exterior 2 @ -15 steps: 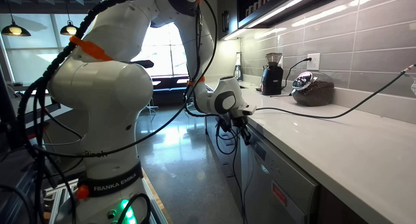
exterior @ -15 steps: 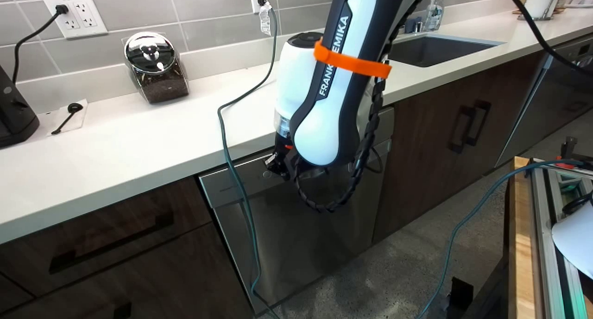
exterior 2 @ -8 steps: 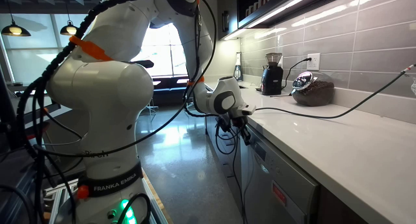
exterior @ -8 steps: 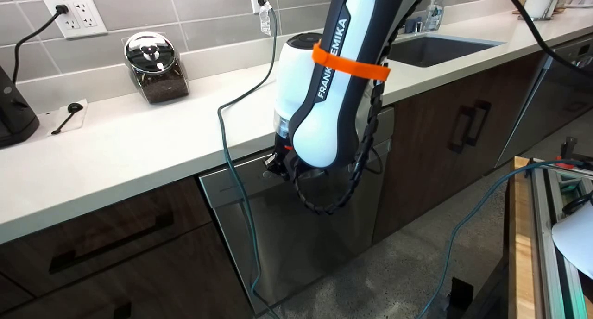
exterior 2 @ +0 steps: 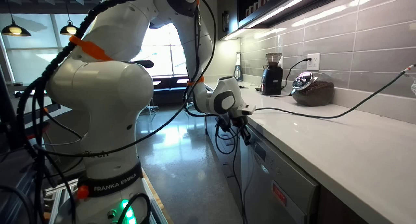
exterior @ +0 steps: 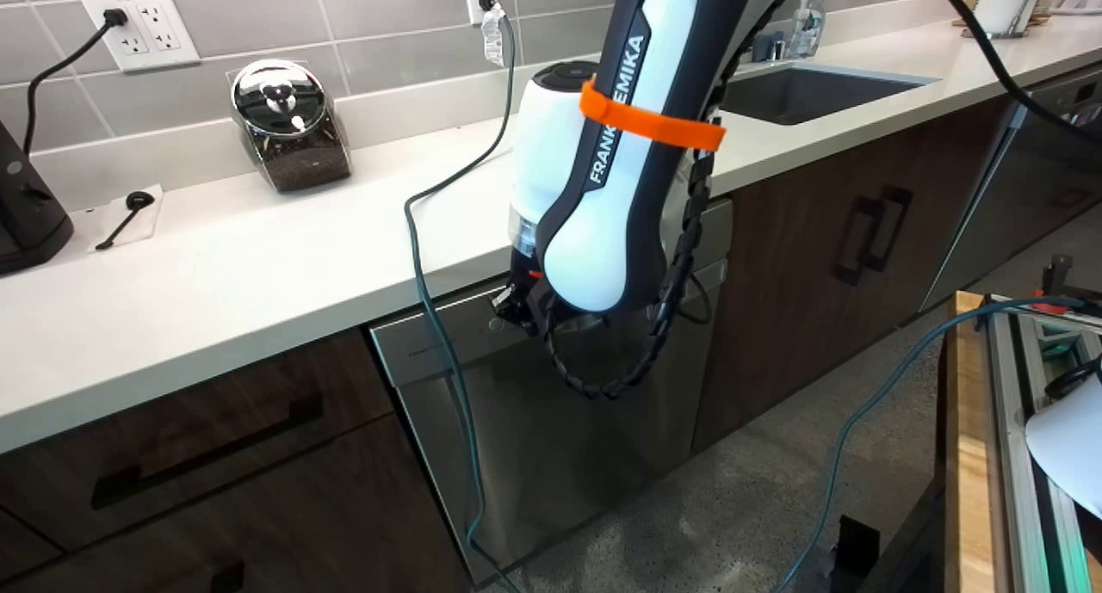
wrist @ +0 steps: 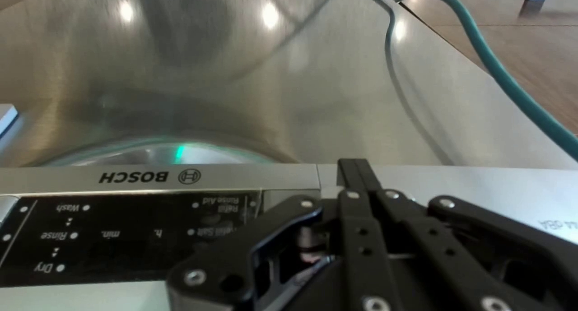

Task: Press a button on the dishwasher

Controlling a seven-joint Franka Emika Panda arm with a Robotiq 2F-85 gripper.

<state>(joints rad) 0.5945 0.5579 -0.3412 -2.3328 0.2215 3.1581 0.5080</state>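
The dishwasher (exterior: 560, 438) has a brushed steel front under the counter and shows in both exterior views. In the wrist view its control strip, marked BOSCH and upside down, holds a black display panel (wrist: 126, 243) at lower left. My gripper (wrist: 353, 162) is shut, fingertips together with nothing between them, pointing at the strip just beyond the panel's right end. A small round button (exterior: 497, 324) shows right beside the gripper in an exterior view. The gripper's body covers part of the strip. Whether the fingertips touch the dishwasher I cannot tell.
A teal cable (exterior: 465, 429) hangs across the dishwasher front beside the gripper. The white countertop (exterior: 258, 266) overhangs above, bearing a jar (exterior: 288, 128). Dark cabinets (exterior: 801, 274) flank the dishwasher. A red label (exterior 2: 279, 193) is on its front.
Over the last second my forearm has shifted very slightly down and to the left in an exterior view. The gripper stays shut at nearly the same spot by the control strip.
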